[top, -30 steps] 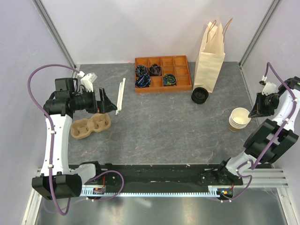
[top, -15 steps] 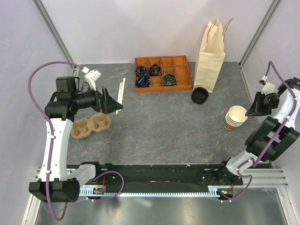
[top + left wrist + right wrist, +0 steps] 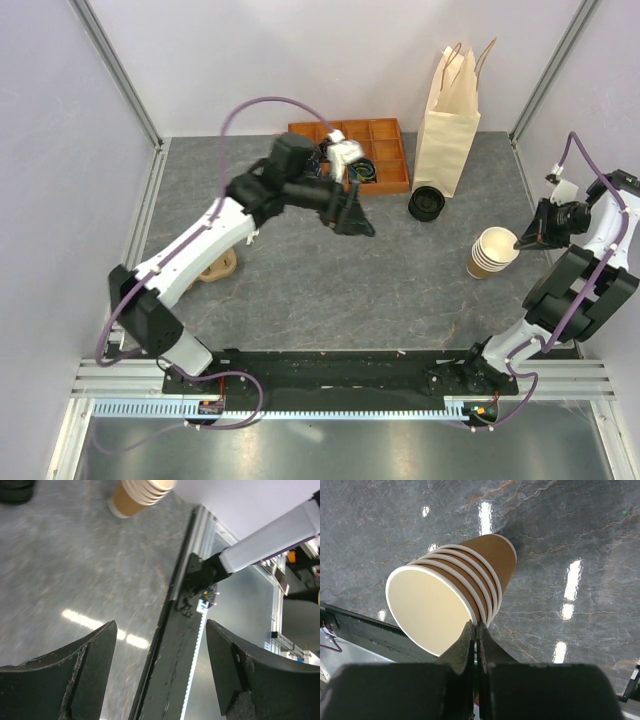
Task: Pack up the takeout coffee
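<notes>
L arm [image 3: 200, 242] & R arm [image 3: 612, 222]: white links w/ black joints, purple cable [image 3: 262, 101] along each, black jaws scuffed grey, black base rail [image 3: 330, 375].

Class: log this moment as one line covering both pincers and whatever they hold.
left pincer: open, empty, above table | right pincer: shut on rim of tilted paper cup stack | paper bag: upright
</notes>
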